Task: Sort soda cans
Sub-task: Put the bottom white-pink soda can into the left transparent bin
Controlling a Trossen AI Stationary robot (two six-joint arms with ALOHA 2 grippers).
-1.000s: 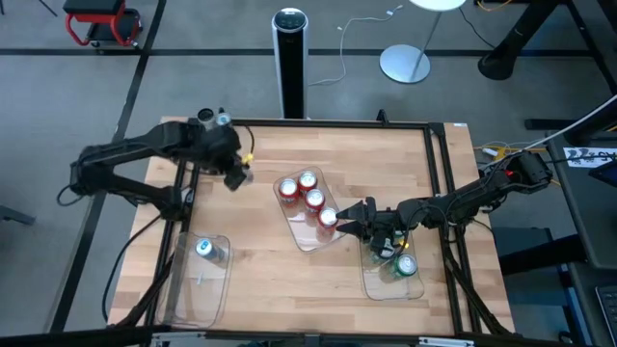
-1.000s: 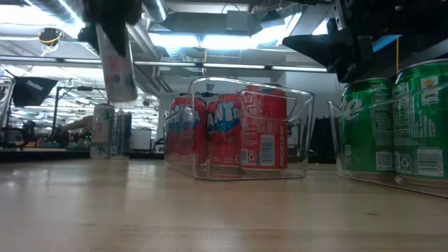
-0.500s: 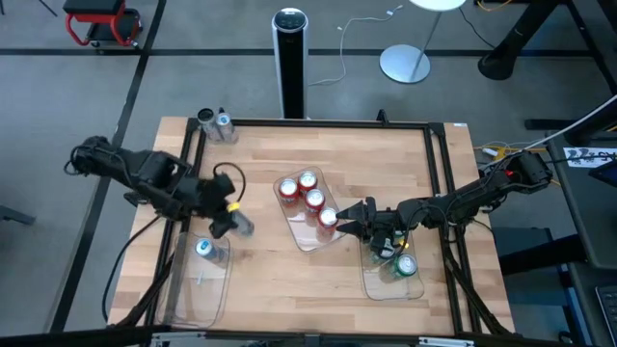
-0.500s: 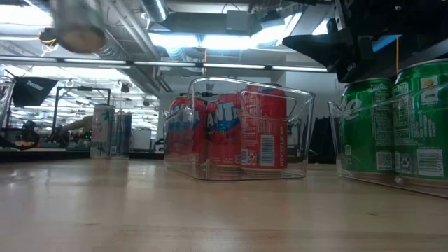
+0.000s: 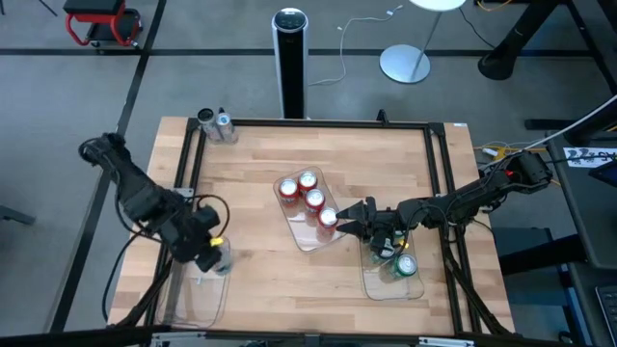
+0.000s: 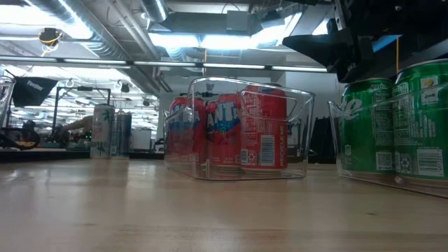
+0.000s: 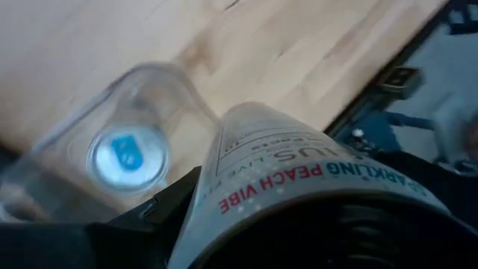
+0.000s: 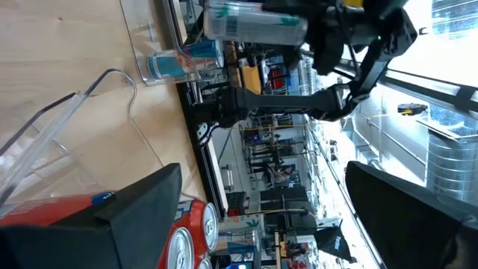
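Note:
My left gripper (image 5: 210,254) is shut on a silver soda can (image 7: 276,172) printed "SPARKLING PEACH VIBE". It hangs over the far end of the clear left tray (image 5: 198,297). One silver can with a blue top (image 7: 127,157) stands in that tray. Two more silver cans (image 5: 215,122) stand at the table's far left corner. Red cans (image 5: 308,198) fill the middle tray, green cans (image 5: 397,262) the right one. My right gripper (image 5: 355,216) stands open and level between those two trays. My left gripper pinches the silver can by the upper part of its wall (image 8: 295,26) between its two fingers. The fingers slant steeply down from above. The can hangs below them, roughly upright and lifted clear above the tray.
A tall black-and-silver cylinder (image 5: 290,58) stands beyond the table's far edge. A black frame (image 5: 328,123) runs along the table's edges. Bare wood lies between the left tray and the middle tray.
My left gripper has swung from the table's far left corner toward the near edge, carrying the silver can, and has turned about as it went. The can now hangs over the left tray. It has passed out of the low view.

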